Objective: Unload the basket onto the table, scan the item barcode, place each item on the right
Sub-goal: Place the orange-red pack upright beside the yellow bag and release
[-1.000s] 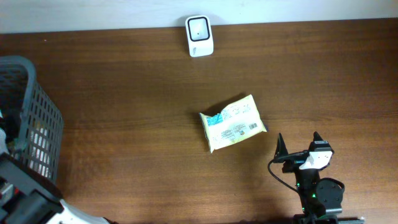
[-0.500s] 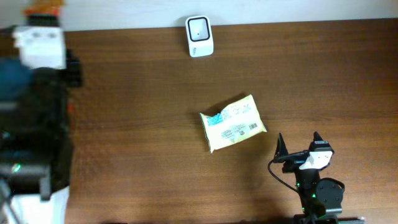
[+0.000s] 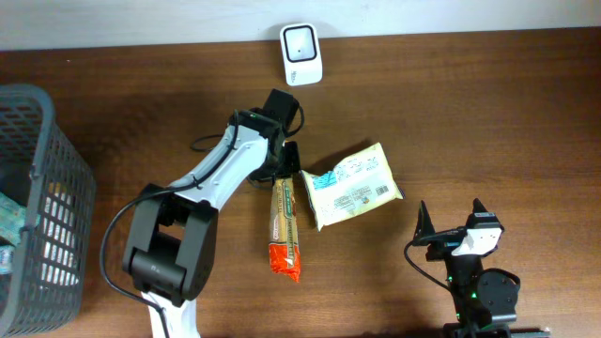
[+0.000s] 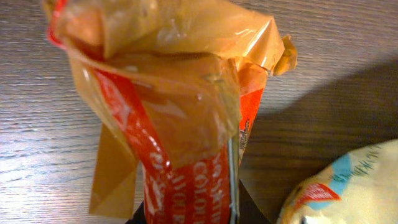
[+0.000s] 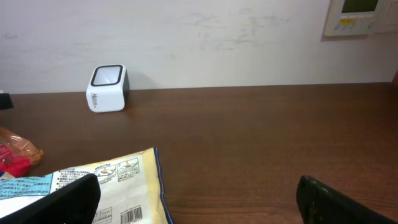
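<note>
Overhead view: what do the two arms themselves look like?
The left arm has white link shells, black joints and a black cable looping beside it; the left gripper is black. The right arm is black with a small green light, a white wrist block, and a right gripper with pointed black fingers.

Orange-red packet [image 3: 285,230] beside yellow pack [image 3: 351,185]

The left arm [image 3: 211,174] stretches out, the left gripper [image 3: 283,176] pinched on the end of the orange packet [image 3: 285,230]. The right gripper [image 3: 451,214] is held up, fingers spread wide.
</note>
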Robot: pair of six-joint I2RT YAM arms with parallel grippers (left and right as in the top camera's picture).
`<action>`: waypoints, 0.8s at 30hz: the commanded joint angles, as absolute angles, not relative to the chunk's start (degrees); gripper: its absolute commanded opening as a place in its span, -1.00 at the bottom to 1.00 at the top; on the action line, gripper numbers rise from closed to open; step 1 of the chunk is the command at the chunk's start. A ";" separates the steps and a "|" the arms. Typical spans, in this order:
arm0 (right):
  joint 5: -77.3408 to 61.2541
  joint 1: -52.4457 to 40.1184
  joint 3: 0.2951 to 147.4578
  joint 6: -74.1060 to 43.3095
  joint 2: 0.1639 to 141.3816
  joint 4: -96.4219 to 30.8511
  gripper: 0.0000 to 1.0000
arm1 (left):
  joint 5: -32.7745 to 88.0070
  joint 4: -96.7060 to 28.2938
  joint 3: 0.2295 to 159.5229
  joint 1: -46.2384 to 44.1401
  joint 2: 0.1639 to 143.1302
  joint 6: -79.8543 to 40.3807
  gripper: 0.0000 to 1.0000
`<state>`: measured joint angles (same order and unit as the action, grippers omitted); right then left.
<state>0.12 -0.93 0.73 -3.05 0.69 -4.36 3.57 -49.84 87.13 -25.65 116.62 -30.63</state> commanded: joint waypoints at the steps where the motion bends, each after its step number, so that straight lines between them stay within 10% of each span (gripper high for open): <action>1: 0.23 -0.78 0.32 -3.42 0.36 -4.58 0.97 | -6.50 -51.66 88.77 -25.71 115.81 -32.56 -1.00; 9: 0.23 -0.78 0.32 -3.40 0.36 -4.58 0.97 | -26.11 -56.58 88.77 -29.36 116.11 -32.56 -0.85; 10: 0.23 -0.78 0.32 -3.42 0.36 -4.58 0.97 | -19.86 -53.28 88.77 -30.48 117.19 -32.56 0.17; 12: 0.23 -0.78 0.32 -3.42 0.36 -4.58 0.97 | -17.28 -51.42 88.77 -31.46 117.69 -32.53 0.98; 18: 0.23 -0.78 0.32 -3.42 0.36 -4.58 0.98 | -14.55 -56.77 100.05 -31.27 117.56 -25.06 0.98; 24: 0.23 -0.78 0.32 -3.42 0.36 -4.58 0.97 | -24.93 -89.08 152.75 -13.47 115.48 -19.59 0.98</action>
<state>0.12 -0.93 0.73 -3.05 0.69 -4.32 -20.14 -82.28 138.19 -22.57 117.56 -21.78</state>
